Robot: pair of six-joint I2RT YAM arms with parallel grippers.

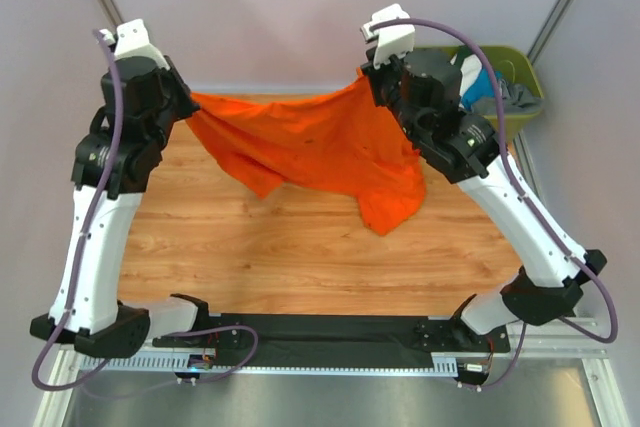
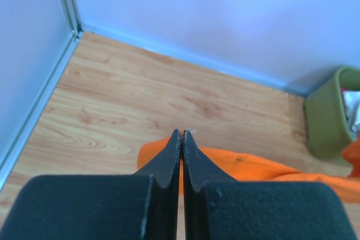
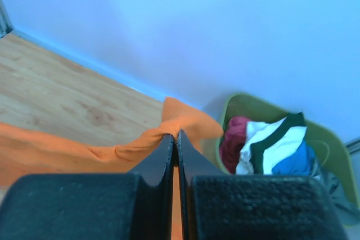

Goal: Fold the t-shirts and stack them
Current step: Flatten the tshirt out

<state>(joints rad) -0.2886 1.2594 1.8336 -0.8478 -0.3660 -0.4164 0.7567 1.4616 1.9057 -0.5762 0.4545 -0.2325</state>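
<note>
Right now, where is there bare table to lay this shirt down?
Bare wood spans the near half of the table, between the shirt and the black rail. Crowded: the far strip, where the left gripper and right gripper hold the shirt stretched, and the far right, by the full tub.

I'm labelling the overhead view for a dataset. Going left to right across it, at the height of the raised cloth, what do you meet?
First the left gripper, shut on the shirt → orange t-shirt hanging between the arms → right gripper, also shut on it → olive-green tub.
</note>
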